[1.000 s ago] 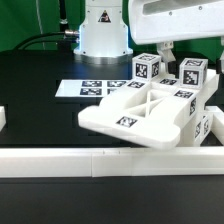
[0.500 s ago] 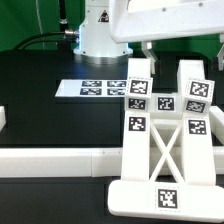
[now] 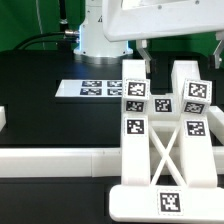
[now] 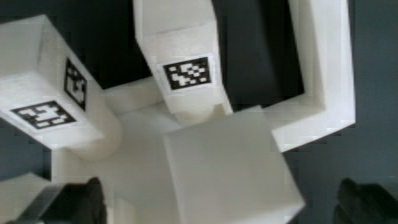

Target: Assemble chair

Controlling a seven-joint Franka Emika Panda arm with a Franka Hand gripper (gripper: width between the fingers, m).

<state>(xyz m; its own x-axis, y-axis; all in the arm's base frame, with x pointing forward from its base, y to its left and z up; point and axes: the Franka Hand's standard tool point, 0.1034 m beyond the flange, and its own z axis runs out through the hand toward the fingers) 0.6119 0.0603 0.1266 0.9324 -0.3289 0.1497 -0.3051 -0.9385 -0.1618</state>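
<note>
White chair [image 3: 165, 135] mostly built: legs, cross-brace and panel joined, lying tipped over at the border wall [image 3: 60, 160] on the exterior view's right.
Unclear which parts remain. Gripper [image 4: 228, 203] above chair, fingers [image 4: 75, 203] spread wide either side of a panel, gripping nothing.

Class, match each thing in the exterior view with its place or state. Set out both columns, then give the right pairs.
Things:
1. chair
2. marker board
3. border wall
4. robot base

Places or states:
A. lies flat on the black table, behind the chair
B. stands at the back of the table
C. lies tipped over at the exterior view's right, tags facing the camera
D. runs low along the front edge, at the exterior view's left

Pairs: 1-C, 2-A, 3-D, 4-B
</note>
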